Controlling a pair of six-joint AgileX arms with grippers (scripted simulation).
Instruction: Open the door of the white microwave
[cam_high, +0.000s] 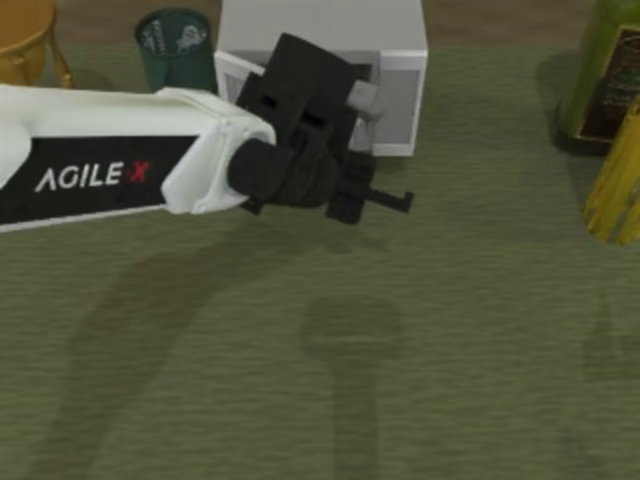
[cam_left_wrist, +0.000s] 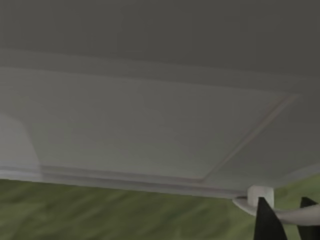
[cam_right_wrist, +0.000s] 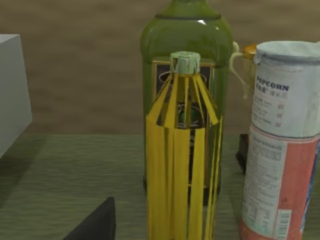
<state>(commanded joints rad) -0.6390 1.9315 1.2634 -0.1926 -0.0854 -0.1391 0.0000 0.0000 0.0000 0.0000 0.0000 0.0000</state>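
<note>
An AgileX left arm reaches in from the top view's left, its black two-finger left hand (cam_high: 385, 200) poised at the front of the boxy white-and-light-grey microwave (cam_high: 385, 40) standing at the far edge of the green-clothed table (cam_high: 300, 380), near its middle. The flat white door with its large light-grey window (cam_left_wrist: 150, 130) fills the left wrist view, still looking flush with the oven body, though the arm hides much of it from above. In that wrist view the two dark fingertips (cam_left_wrist: 265, 222) stand on either side of the slim white bar handle (cam_left_wrist: 280, 212); they appear to straddle it, but whether they are clamped on it or slack cannot be told.

A dark green cup (cam_high: 175, 45) stands just left of the microwave, with a yellow wooden stool-like piece (cam_high: 30, 40) at the far left corner. At the table's right, a tall dark green glass bottle (cam_right_wrist: 187, 65) stands behind a bottle wrapped in yellow strips (cam_right_wrist: 182, 160), beside a cylindrical popcorn can with a pale top and red base (cam_right_wrist: 282, 140). The right arm stays out of the overhead picture; only a dark sliver of the right hand (cam_right_wrist: 97, 225) shows in its own wrist view, and its state cannot be told.
</note>
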